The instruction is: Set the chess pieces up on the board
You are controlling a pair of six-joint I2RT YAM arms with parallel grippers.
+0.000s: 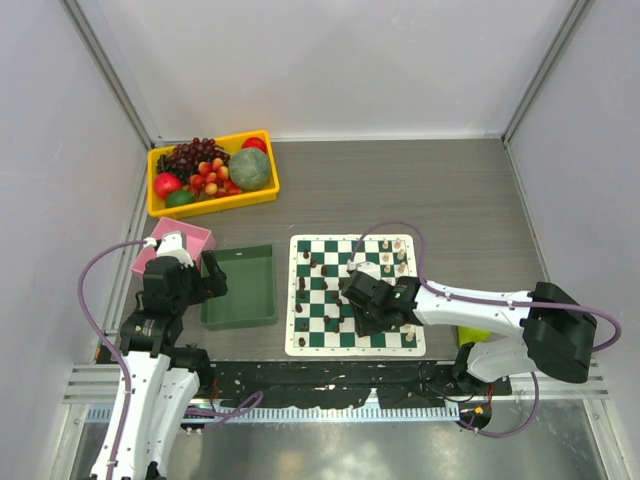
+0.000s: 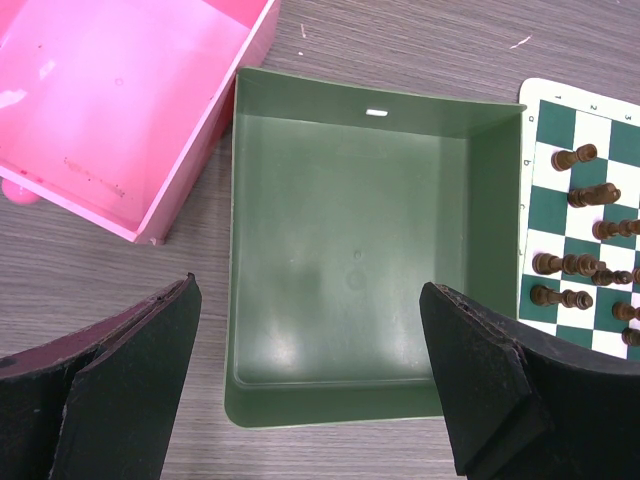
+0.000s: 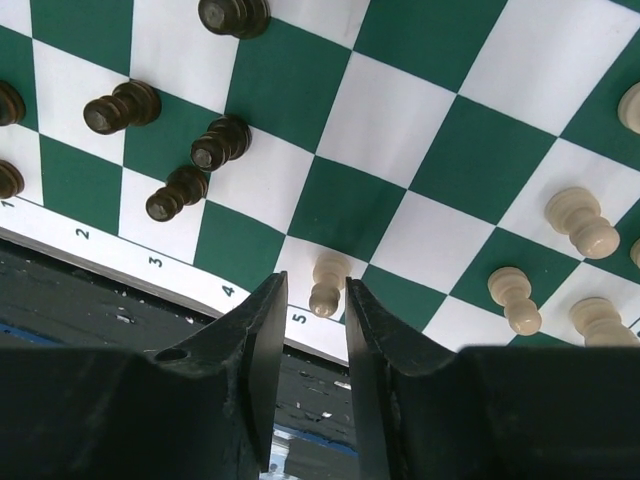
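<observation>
The board (image 1: 340, 349) lies right of centre, and it also shows in the right wrist view (image 3: 380, 120) and the left wrist view (image 2: 560, 115). Dark pieces (image 1: 310, 290) stand on its left half and cream pieces (image 1: 396, 255) on its right. In the right wrist view dark pieces (image 3: 215, 145) stand at left and cream pieces (image 3: 580, 220) at right. My right gripper (image 1: 368, 318) (image 3: 315, 285) hangs low over the board's near edge, its jaws narrowly apart on either side of an upright cream pawn (image 3: 327, 285), with small gaps showing. My left gripper (image 1: 212, 272) (image 2: 310, 290) is open wide and empty above the green tray.
An empty green tray (image 1: 240, 290) (image 2: 350, 250) sits left of the board. A pink box (image 1: 185, 235) (image 2: 110, 90) lies behind it to the left. A yellow bin (image 1: 160, 207) of fruit stands at the back left. A small yellow-green object (image 1: 470, 335) lies by the right arm's base.
</observation>
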